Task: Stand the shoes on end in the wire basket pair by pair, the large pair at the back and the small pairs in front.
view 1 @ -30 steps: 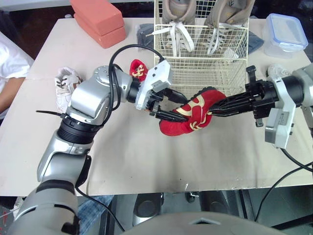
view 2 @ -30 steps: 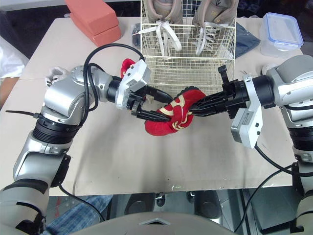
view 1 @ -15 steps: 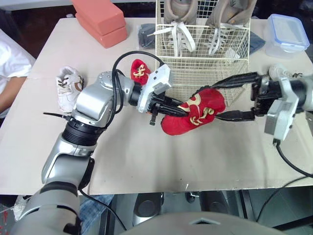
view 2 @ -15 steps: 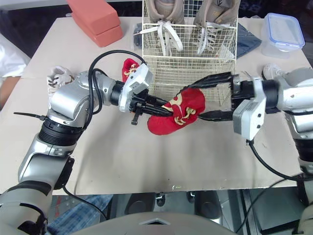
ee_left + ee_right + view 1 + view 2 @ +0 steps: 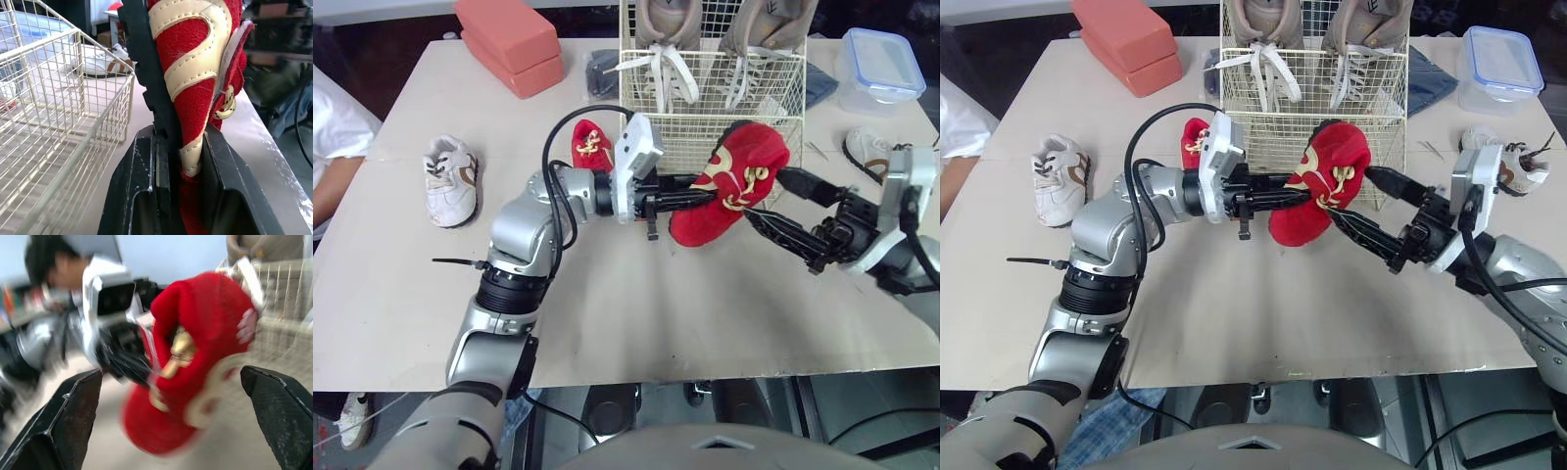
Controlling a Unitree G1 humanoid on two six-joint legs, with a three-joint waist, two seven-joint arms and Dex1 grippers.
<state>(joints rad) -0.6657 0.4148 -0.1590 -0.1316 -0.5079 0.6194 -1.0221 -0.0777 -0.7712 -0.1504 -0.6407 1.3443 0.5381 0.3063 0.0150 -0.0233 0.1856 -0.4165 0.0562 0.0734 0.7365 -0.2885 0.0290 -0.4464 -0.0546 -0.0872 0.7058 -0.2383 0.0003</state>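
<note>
Right end effector (image 5: 764, 194): fingers spread apart on either side of the red shoe (image 5: 734, 181), gripping nothing. Left end effector (image 5: 693, 192): clamped on that shoe's sole end, holding it clear of the bench (image 5: 607, 294), toe raised at the front wall of the wire basket (image 5: 744, 132); contact with the shoe is confirmed. Second red shoe (image 5: 591, 145) lies beside the basket. Large pair (image 5: 671, 24) stands on end at the basket's back.

2 red fabric shoes (image 5: 729, 181), 2 sm. white sneakers (image 5: 445, 179), 2 lg. beige laced shoes (image 5: 668, 18), 1 cream wire basket (image 5: 680, 147), 2 salmon blocks (image 5: 509, 44), 1 clear plastic tub (image 5: 881, 69).
</note>
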